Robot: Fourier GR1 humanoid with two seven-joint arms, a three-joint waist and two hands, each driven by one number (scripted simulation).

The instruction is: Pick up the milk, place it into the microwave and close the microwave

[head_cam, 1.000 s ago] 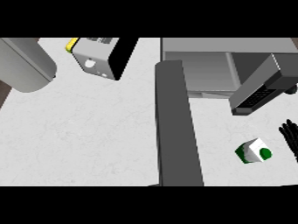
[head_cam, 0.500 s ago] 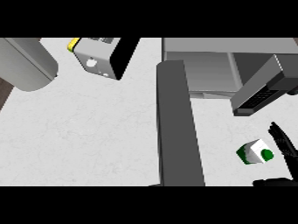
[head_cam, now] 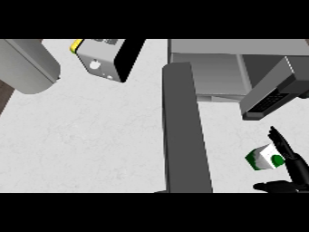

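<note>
On the counter [head_cam: 83,136] the microwave door [head_cam: 183,131] hangs open in front of the microwave [head_cam: 214,74]; the milk carton [head_cam: 266,157] sits right of the door, unlifted. The right hand [head_cam: 298,171] has closed in from the right: open, fingers straight along the carton's right side, thumb spread below, holding nothing, so the grasp looks imminent.

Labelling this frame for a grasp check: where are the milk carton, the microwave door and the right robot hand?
milk carton [head_cam: 264,155]: head view, its white face.
microwave door [head_cam: 185,131]: head view, middle of the open grey panel.
right robot hand [head_cam: 296,167]: head view, its straight fingers beside the carton.
</note>
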